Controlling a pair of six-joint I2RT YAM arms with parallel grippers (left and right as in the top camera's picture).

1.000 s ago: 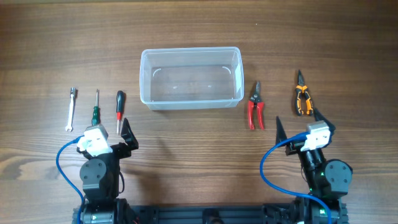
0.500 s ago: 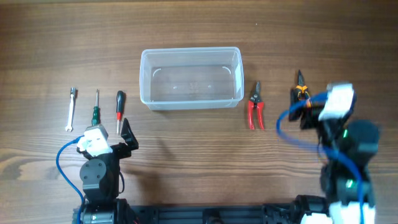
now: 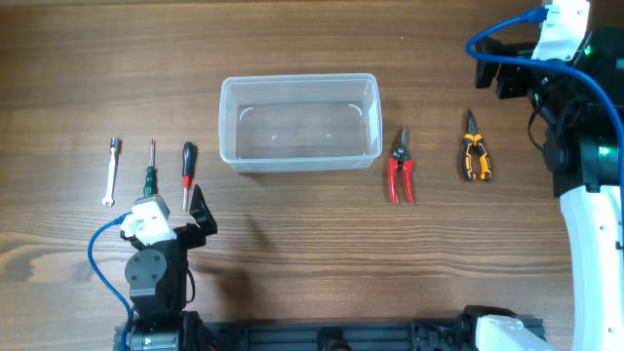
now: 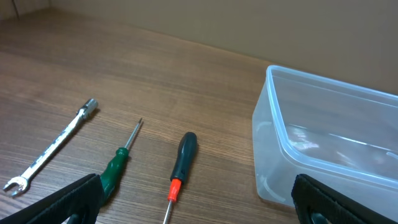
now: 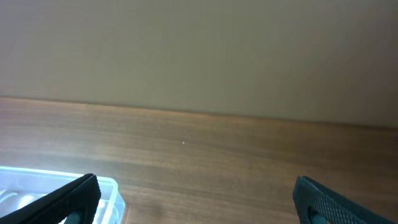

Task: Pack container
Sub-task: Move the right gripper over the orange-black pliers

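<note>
The clear plastic container [image 3: 298, 80] stands empty at the table's middle; it also shows in the left wrist view [image 4: 277, 124] and its corner in the right wrist view [image 5: 109, 188]. Left of it lie a small wrench [image 3: 111, 172], a green-handled screwdriver [image 3: 150, 174] and a black-and-red screwdriver [image 3: 187, 168]. Right of it lie red-handled cutters [image 3: 401, 170] and orange-handled pliers [image 3: 475, 153]. My left gripper [image 3: 175, 216] is open and empty just in front of the screwdrivers [image 4: 176, 174]. My right gripper [image 3: 501, 70] is open and empty, raised at the far right, beyond the pliers.
The wooden table [image 3: 292, 244] carries nothing else. A plain beige wall [image 5: 199, 50] stands behind its far edge. The right arm's white link [image 3: 595, 244] and blue cable [image 3: 487, 41] hang over the table's right side.
My right arm has risen from the front right and swung to the far right corner, past the orange pliers. The left arm and all tools have not moved.
</note>
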